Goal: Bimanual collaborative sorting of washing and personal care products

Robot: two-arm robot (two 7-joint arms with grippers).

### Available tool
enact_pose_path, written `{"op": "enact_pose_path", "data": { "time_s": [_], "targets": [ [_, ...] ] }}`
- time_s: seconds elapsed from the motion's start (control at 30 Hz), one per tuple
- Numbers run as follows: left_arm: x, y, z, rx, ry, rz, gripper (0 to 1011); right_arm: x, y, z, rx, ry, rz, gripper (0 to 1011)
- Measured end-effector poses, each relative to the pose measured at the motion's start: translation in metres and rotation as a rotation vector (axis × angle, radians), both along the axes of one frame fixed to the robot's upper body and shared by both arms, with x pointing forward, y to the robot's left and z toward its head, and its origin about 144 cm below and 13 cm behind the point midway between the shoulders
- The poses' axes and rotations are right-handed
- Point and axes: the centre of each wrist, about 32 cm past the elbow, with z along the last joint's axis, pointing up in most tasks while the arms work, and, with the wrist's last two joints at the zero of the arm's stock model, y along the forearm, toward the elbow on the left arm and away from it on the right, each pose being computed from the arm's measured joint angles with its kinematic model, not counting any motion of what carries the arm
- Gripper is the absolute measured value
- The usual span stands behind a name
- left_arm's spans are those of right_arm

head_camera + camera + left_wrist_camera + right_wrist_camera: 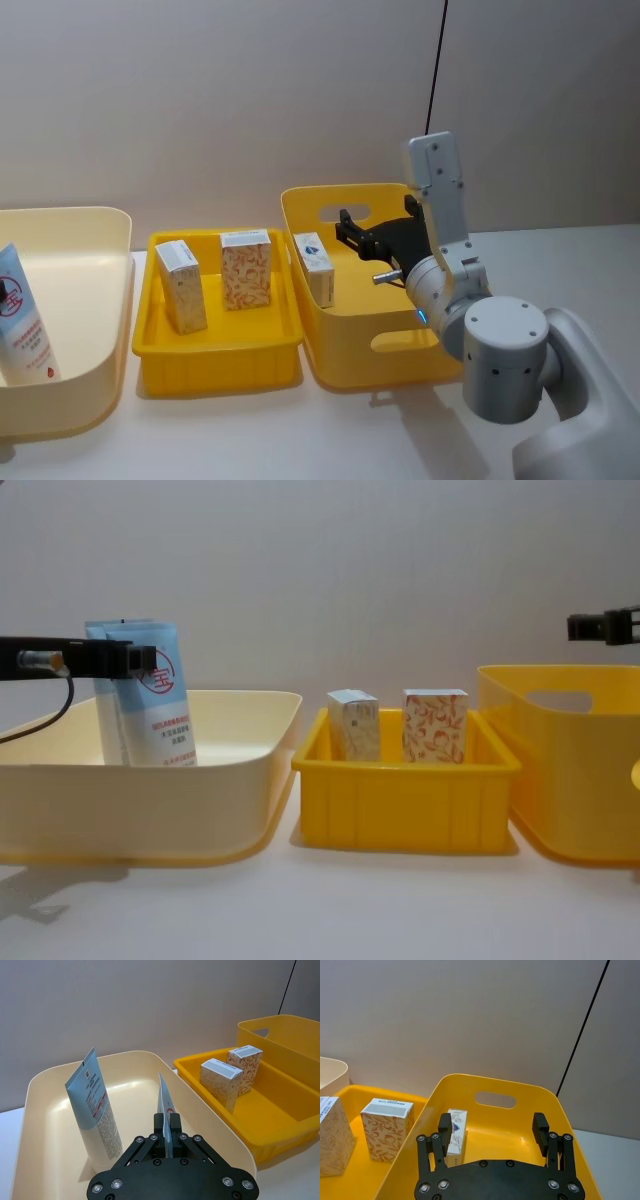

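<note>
Pinching the logo tube (160, 715) near its top, left gripper (166, 1121) holds it upright in the cream bin (45, 1125) just beside the second tube (95, 1105); red ringed mark looks like 宝, fine print unreadable. Right gripper (492, 1127) hangs spread over the tall yellow bin (495, 1085), white carton (455, 1127) against its wall; pale-print carton (181, 285) and orange-print carton (246, 268) stand in the low tray (220, 365).

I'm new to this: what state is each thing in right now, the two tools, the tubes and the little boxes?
Left tool: shut on the logo tube, over the cream bin.
Logo tube: upright, gripped.
Second tube: standing free in the cream bin.
Right tool: open, empty, over the deep yellow bin.
White carton: upright inside the deep yellow bin.
Orange-print carton: upright in the shallow yellow tray.
Pale-print carton: upright in that tray.
</note>
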Motion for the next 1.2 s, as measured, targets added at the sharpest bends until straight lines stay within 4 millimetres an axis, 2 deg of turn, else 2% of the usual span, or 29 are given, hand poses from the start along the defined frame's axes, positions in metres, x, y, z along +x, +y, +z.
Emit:
{"op": "enact_pose_path", "data": {
  "time_s": [1.2],
  "targets": [
    [0.0001,-0.0001,0.0000,0.000,0.000,0.000,70,0.0000,0.0000,0.0000,0.000,0.000,0.000,1001]
  ]
}}
